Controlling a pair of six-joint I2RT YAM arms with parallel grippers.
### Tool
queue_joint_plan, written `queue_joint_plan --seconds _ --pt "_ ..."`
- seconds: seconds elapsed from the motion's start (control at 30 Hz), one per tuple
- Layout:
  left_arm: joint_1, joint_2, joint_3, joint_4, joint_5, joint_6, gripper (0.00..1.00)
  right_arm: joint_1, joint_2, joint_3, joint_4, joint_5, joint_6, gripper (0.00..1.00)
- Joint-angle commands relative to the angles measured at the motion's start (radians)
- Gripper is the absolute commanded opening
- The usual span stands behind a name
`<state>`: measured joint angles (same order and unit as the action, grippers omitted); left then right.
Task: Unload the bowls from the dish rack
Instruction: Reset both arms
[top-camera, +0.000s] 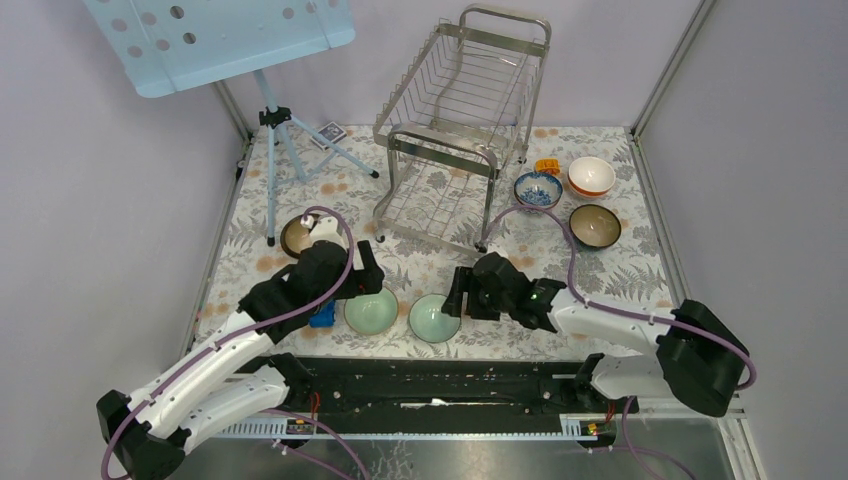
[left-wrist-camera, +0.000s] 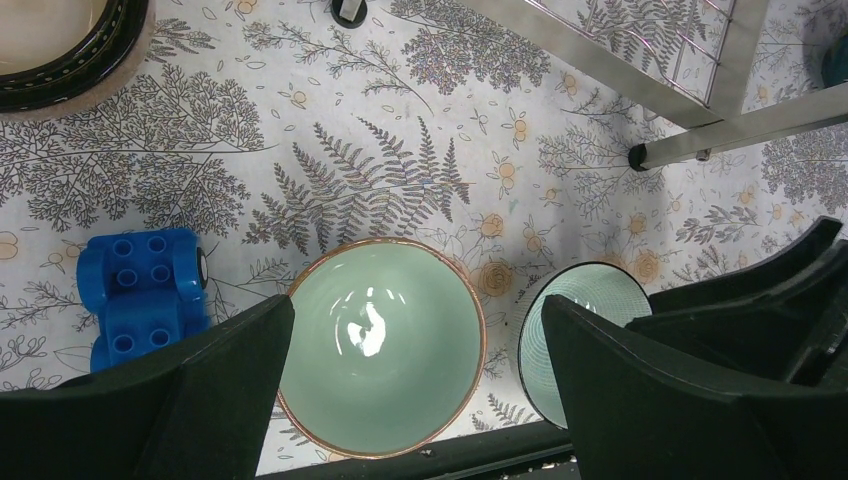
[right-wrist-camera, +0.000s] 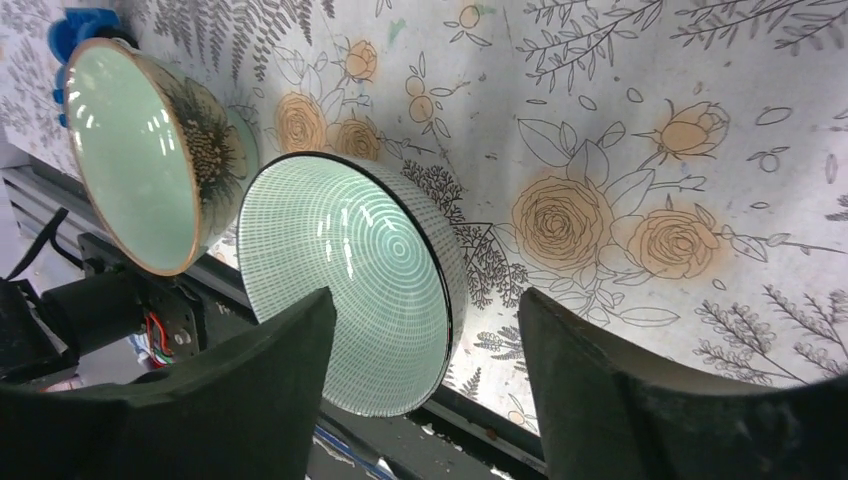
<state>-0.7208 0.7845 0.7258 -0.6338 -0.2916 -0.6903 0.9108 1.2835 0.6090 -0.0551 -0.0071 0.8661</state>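
The steel wire dish rack (top-camera: 460, 130) stands at the back; I see no bowl in it. Two pale green bowls sit at the near edge: a copper-rimmed one (top-camera: 371, 311) (left-wrist-camera: 385, 345) (right-wrist-camera: 135, 150) and a ribbed, black-rimmed one (top-camera: 434, 318) (left-wrist-camera: 585, 330) (right-wrist-camera: 350, 265). My left gripper (top-camera: 367, 275) (left-wrist-camera: 415, 310) is open, hovering over the copper-rimmed bowl. My right gripper (top-camera: 457, 292) (right-wrist-camera: 425, 300) is open beside the ribbed bowl's right rim, holding nothing. A blue-and-white bowl (top-camera: 538, 189), an orange-white bowl (top-camera: 591, 176) and a dark bowl (top-camera: 594, 226) sit right of the rack.
A dark-rimmed bowl (top-camera: 296, 236) (left-wrist-camera: 60, 45) is half hidden behind my left arm. A blue toy brick (top-camera: 321, 318) (left-wrist-camera: 140, 295) lies left of the green bowls. A pale blue perforated stand (top-camera: 220, 35) on a tripod is at the back left. A rack foot (left-wrist-camera: 636, 157) is near.
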Motion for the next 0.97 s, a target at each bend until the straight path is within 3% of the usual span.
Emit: queue_joint_plan --seconds 0.0,0.23,0.27,0.33,0.47,0.6,0.73,0.83,0.93 --pt "-0.002 -0.009 0.005 0.025 -0.014 -0.004 0.99 0.011 -0.111 0.022 -0.051 0.065 -0.032 0.78" --pt "-0.002 -0.025 0.061 0.01 -0.096 0.019 0.99 0.011 -0.506 0.047 -0.214 0.216 -0.43 0.81" --pt "-0.003 -0.028 0.062 0.016 -0.13 0.0 0.99 0.011 -0.556 0.042 -0.222 0.269 -0.458 0.83" --pt "-0.001 -0.022 0.073 0.01 -0.186 -0.036 0.99 0.011 -0.653 0.024 -0.222 0.409 -0.481 0.99" --pt "-0.001 0.026 0.148 -0.03 -0.176 -0.009 0.99 0.011 -0.765 -0.007 -0.156 0.727 -0.511 1.0" --pt "-0.002 0.069 0.213 -0.041 -0.12 0.039 0.99 0.01 -0.676 0.093 -0.16 0.795 -0.557 1.0" --pt "-0.001 0.062 0.219 -0.041 -0.152 0.027 0.99 0.01 -0.489 0.287 -0.381 0.929 -0.417 1.0" --pt "-0.002 0.034 0.193 -0.015 -0.135 0.051 0.99 0.009 -0.42 0.361 -0.438 0.881 -0.338 1.0" --pt "-0.002 -0.004 0.155 0.018 -0.124 0.068 0.99 0.01 -0.442 0.32 -0.361 0.815 -0.331 1.0"
